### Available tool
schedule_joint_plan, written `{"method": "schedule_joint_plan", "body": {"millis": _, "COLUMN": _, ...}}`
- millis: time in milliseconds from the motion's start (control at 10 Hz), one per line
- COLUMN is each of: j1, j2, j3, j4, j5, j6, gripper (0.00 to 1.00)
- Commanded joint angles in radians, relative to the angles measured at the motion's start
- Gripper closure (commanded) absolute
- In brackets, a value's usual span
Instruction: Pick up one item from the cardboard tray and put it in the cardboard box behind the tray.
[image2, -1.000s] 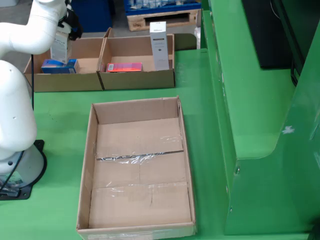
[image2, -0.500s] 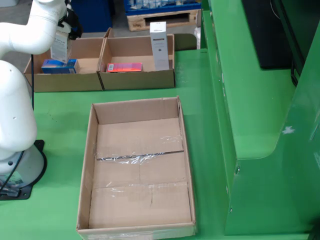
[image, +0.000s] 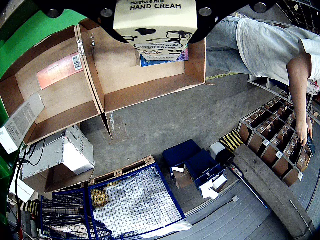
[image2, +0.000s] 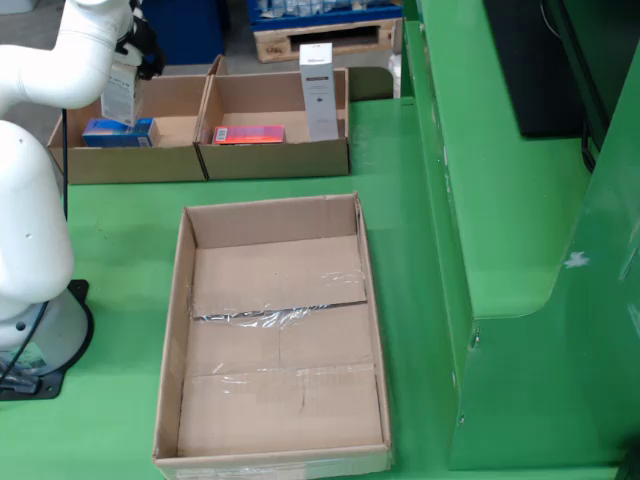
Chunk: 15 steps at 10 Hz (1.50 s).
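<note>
Change: nothing seen moved since the earlier frames
Gripper (image: 155, 20): jaws closed on hand cream carton (image: 155, 22)
Carton position: held above left cardboard box (image2: 165, 130), over blue packet (image2: 118, 132)
Tray (image2: 275, 330): emptied

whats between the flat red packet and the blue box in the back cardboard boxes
In the fixed view, only the cardboard divider wall where the two boxes meet stands between the flat red packet and the blue box; the rest is bare box floor.
</note>
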Motion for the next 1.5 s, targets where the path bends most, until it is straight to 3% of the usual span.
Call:
{"method": "schedule_joint_plan", "body": {"millis": 0, "j1": -0.007, "j2": 0.023, "j3": 0.026, "j4": 0.013, "j5": 0.01, "j6": -0.006, "gripper": 1.0}}
{"method": "schedule_joint_plan", "body": {"millis": 200, "j1": -0.007, "j2": 0.023, "j3": 0.026, "j4": 0.013, "j5": 0.01, "j6": -0.006, "gripper": 1.0}}
{"method": "schedule_joint_plan", "body": {"millis": 1200, "j1": -0.007, "j2": 0.023, "j3": 0.026, "j4": 0.013, "j5": 0.01, "j6": -0.006, "gripper": 0.0}}
{"method": "schedule_joint_plan", "body": {"millis": 1400, "j1": -0.007, "j2": 0.023, "j3": 0.026, "j4": 0.013, "j5": 0.01, "j6": -0.006, "gripper": 0.0}}
